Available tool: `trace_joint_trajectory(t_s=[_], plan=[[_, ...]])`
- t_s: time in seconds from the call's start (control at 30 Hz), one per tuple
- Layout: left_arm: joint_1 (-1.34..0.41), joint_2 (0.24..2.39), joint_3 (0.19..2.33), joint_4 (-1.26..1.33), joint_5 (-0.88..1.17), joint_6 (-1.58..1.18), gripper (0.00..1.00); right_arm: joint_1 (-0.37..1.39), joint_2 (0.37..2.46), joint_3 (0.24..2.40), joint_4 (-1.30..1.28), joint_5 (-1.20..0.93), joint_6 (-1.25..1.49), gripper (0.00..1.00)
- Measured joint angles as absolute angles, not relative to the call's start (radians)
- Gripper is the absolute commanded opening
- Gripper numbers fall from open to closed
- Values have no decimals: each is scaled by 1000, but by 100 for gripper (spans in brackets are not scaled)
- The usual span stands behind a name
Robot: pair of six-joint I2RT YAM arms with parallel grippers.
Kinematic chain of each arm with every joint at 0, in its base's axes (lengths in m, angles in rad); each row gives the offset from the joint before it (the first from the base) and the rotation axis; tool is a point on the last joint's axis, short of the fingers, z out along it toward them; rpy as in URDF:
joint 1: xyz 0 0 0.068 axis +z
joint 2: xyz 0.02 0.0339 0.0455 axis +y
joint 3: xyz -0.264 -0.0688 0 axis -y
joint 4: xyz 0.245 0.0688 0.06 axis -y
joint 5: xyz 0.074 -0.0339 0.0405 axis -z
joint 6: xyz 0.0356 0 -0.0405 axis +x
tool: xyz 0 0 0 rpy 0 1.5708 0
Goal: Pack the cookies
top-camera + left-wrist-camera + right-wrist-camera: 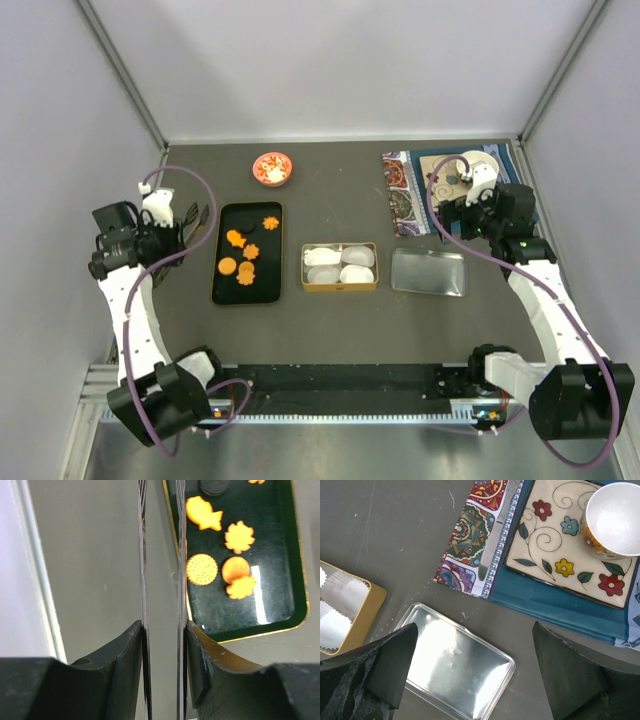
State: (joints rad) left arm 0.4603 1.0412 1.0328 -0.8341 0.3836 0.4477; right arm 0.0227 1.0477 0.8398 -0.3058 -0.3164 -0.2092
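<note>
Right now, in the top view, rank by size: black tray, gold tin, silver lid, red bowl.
1. black tray
2. gold tin and silver lid: about alike, not ranked
3. red bowl

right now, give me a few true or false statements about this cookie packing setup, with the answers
1. The cookies lie on the black tray. True.
2. The gold tin has cookies in it. False: it holds only white paper cups.
3. The right gripper is open and holds nothing. True.
4. The silver lid sits on the tin. False: it lies flat on the table, to the right of the tin.
5. The left gripper is closed on thin metal tongs. True.
</note>
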Motion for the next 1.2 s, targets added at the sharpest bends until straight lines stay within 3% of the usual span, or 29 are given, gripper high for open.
trace_joint_trajectory(t_s=[0.33, 0.6, 1.2], plan=[[418, 1081, 1033, -865, 518, 479, 44, 23, 1048, 840, -306, -319, -209, 99], [242, 1096, 1024, -838, 457, 458, 46, 23, 1048, 840, -306, -320, -210, 99], [150, 1026, 866, -841, 337, 477, 50, 23, 1048, 840, -306, -330, -210, 99]])
